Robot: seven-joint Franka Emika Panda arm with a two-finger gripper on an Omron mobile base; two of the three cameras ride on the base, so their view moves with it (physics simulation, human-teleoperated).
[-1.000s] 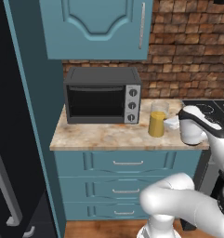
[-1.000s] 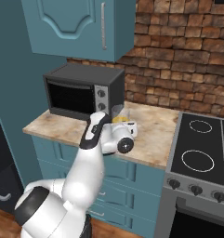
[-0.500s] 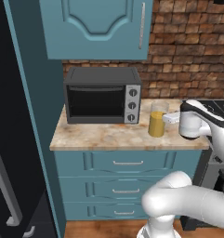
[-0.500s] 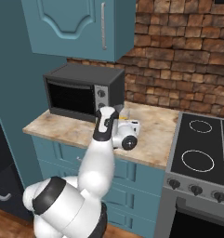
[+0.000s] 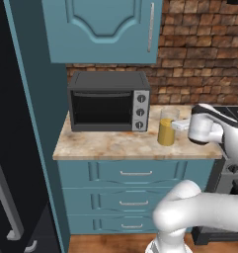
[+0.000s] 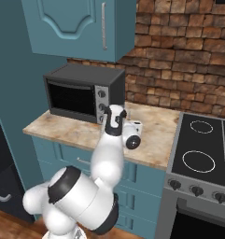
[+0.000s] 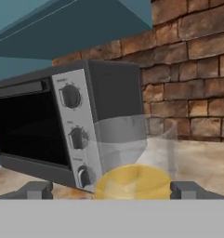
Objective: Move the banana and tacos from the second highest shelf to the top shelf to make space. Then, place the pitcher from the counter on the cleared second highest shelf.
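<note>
Presently noted: pitcher [image 5: 166, 131] standing upright on the counter [image 5: 105, 147], holding orange-yellow juice in its lower part under a clear upper wall and pale rim. Positioned just to the right of the toaster oven [image 5: 109, 101], close to that oven's 3 control knobs, in front of the brick wall [image 5: 199, 59].

Seen from the hand camera: pitcher [image 7: 134, 158] directly ahead and centred, very close, between the 2 finger tips [image 7: 38, 189] at the bottom corners. Juice surface low in that view, clear wall rising above it, oven front [image 7: 43, 130] behind and to the left.

Gripper [image 5: 181, 126] level with the pitcher's upper half, approaching from the pitcher's right side in the left base view, just beside it. Jaws standing wide apart, nothing held. Contact between fingers and pitcher wall not determinable; 1 pale finger appears to overlap the right side wall in the left base view.

From the right base view: gripper [image 6: 136, 125] partly hidden behind the white forearm, pitcher largely masked by the arm, exact relation not readable there.

Further out: counter beige and speckled, over teal drawers [image 5: 135, 173] with silver handles. Teal wall cabinet [image 5: 103, 29] above the oven. Black stovetop [image 6: 202, 149] with 2 ring burners to the right of the counter. Dark tall panel [image 5: 12, 148] with a grey handle at far left.
</note>
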